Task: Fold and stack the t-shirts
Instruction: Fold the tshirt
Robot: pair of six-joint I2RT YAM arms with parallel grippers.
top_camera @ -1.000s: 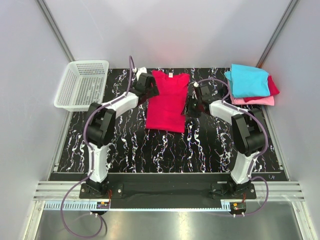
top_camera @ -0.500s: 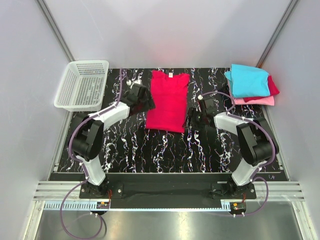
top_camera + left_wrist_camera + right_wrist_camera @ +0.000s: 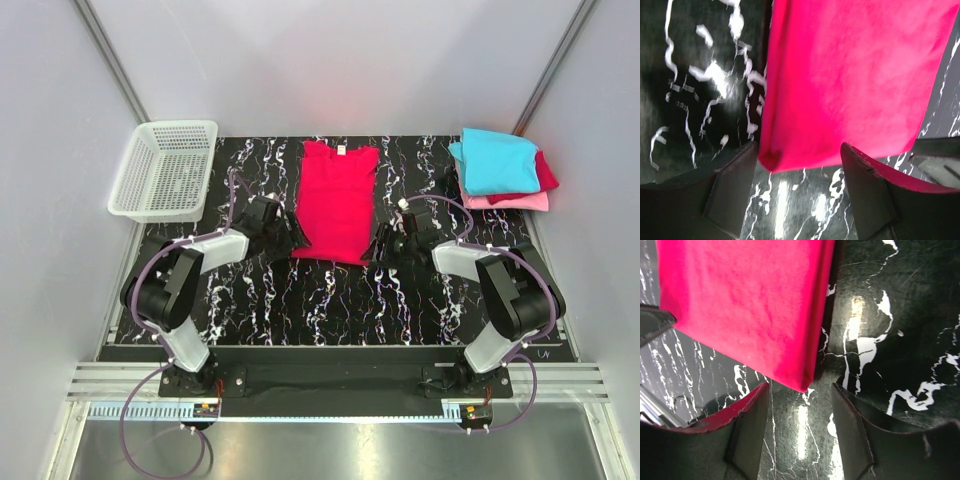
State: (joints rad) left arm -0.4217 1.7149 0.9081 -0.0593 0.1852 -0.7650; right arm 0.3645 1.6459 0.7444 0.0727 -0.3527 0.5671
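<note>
A bright crimson-red t-shirt (image 3: pixel 337 200), folded into a long strip with a white neck label at its far end, lies on the black marble table. My left gripper (image 3: pixel 283 238) is open and empty at the strip's near left corner (image 3: pixel 771 159). My right gripper (image 3: pixel 383 243) is open and empty at the near right corner (image 3: pixel 804 384). Neither holds cloth. A stack of folded shirts lies at the far right: cyan (image 3: pixel 497 160) on top, dark red (image 3: pixel 545 174) and pink (image 3: pixel 515 203) beneath.
A white plastic mesh basket (image 3: pixel 165 168) stands at the far left of the table. White walls close in the back and sides. The table's near edge runs in front of the arm bases.
Both grippers have moved toward me along the red shirt's sides, from near its sleeves to its near corners. The shirt has not moved.
</note>
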